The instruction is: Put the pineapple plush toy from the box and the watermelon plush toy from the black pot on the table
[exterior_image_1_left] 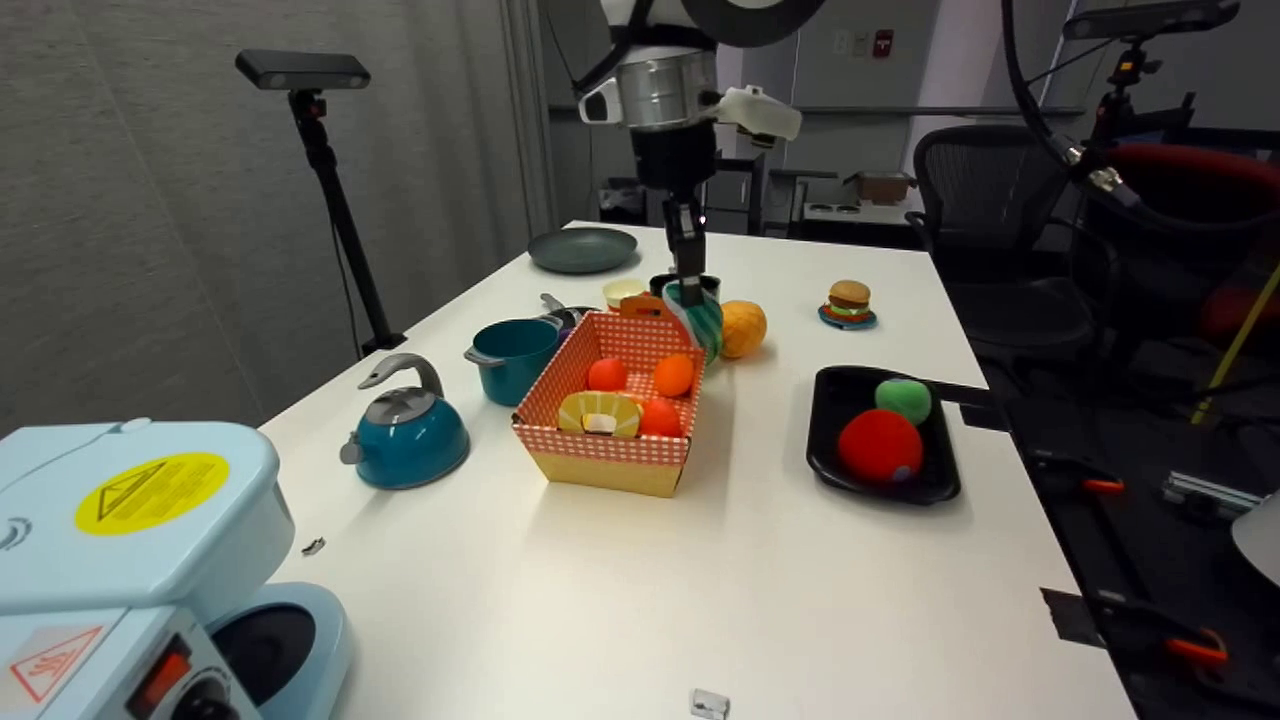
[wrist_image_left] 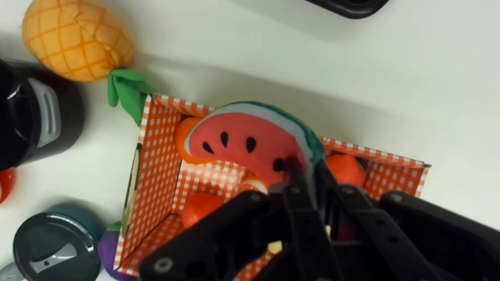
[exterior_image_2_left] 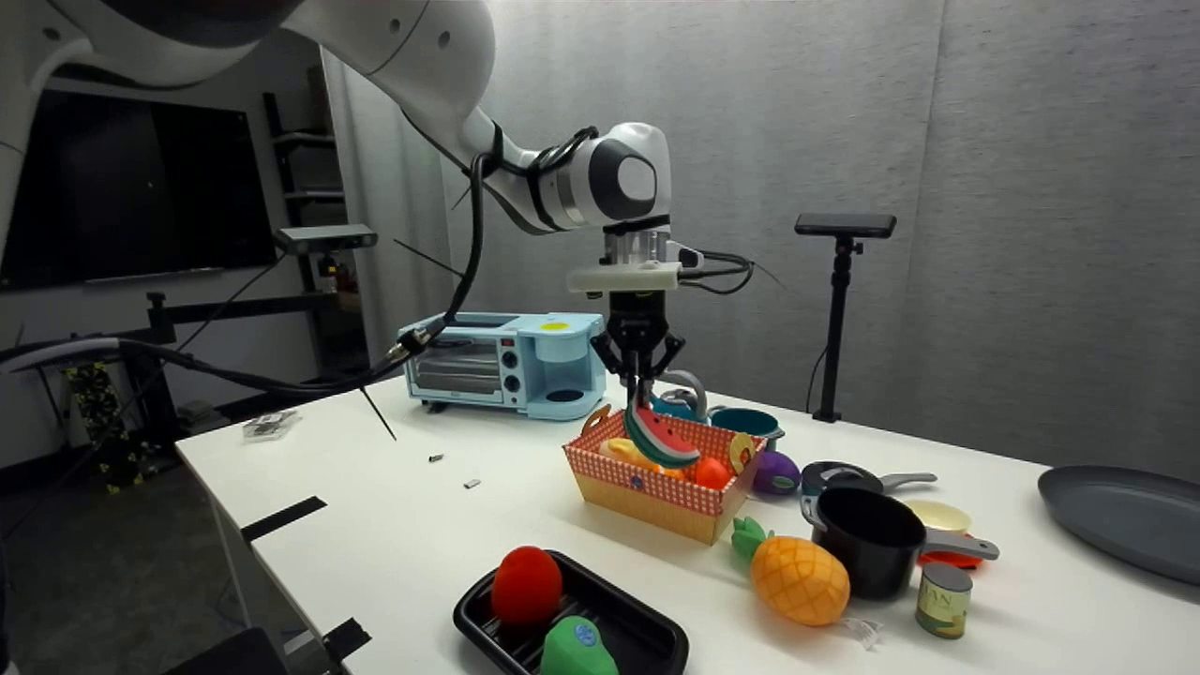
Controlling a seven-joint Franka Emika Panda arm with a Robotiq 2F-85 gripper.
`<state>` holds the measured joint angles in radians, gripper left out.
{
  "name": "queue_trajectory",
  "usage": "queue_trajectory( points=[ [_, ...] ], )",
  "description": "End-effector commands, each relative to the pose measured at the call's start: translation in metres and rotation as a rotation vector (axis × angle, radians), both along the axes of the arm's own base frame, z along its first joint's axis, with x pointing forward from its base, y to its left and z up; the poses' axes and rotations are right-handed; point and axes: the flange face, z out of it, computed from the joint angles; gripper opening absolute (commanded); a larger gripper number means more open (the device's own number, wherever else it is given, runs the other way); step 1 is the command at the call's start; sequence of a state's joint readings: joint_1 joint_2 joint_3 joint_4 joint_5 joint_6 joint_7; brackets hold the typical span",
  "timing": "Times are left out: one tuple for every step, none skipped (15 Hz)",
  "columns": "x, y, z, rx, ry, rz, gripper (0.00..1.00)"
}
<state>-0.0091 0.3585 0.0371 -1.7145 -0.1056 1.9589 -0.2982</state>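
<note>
My gripper (wrist_image_left: 306, 168) is shut on one end of the watermelon plush toy (wrist_image_left: 246, 136), a red slice with black seeds and a green rind. In an exterior view the slice (exterior_image_2_left: 666, 436) hangs tilted from the fingertips, over the near long side of the checked box (exterior_image_2_left: 637, 511). The pineapple plush toy (exterior_image_2_left: 802, 581), orange with green leaves, lies on the white table (exterior_image_2_left: 375, 525) between the box and the black pot (exterior_image_2_left: 867, 544). Its leaves come close to a box corner in the wrist view. The inside of the pot is too dark to make out.
Red, orange and yellow toys fill part of the box. A black tray (exterior_image_1_left: 835, 400) holds a red toy (exterior_image_1_left: 880, 445) and a green one (exterior_image_1_left: 903, 400). Around stand a teal kettle (exterior_image_1_left: 412, 445), a teal saucepan (exterior_image_1_left: 520, 365), a can (exterior_image_2_left: 942, 600) and a burger toy (exterior_image_1_left: 848, 300).
</note>
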Motion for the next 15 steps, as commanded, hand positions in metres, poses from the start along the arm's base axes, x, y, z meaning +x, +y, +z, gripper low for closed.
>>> queue_trajectory(
  points=[
    [-0.053,-0.007,-0.009,-0.019,-0.008,0.056,0.42],
    [-0.065,-0.008,-0.014,-0.020,-0.004,0.068,0.49],
    [-0.074,-0.009,-0.017,-0.019,-0.003,0.079,0.58],
    [-0.083,-0.011,-0.019,-0.018,0.001,0.090,0.66],
    [-0.091,-0.013,-0.022,-0.017,0.008,0.099,0.74],
    [-0.098,-0.014,-0.024,-0.017,0.014,0.114,0.81],
    [-0.102,-0.012,-0.028,-0.019,0.020,0.122,0.87],
    [-0.107,-0.012,-0.030,-0.021,0.027,0.130,0.95],
    [-0.109,-0.012,-0.033,-0.023,0.032,0.136,0.99],
    [-0.112,-0.012,-0.035,-0.023,0.038,0.138,1.00],
    [-0.114,-0.012,-0.036,-0.024,0.043,0.137,1.00],
    [-0.114,-0.011,-0.035,-0.022,0.050,0.124,1.00],
    [-0.104,-0.008,-0.042,-0.003,0.071,0.107,1.00],
    [-0.105,-0.008,-0.042,-0.003,0.073,0.107,1.00],
    [-0.105,-0.008,-0.043,-0.003,0.075,0.107,1.00]
  ],
)
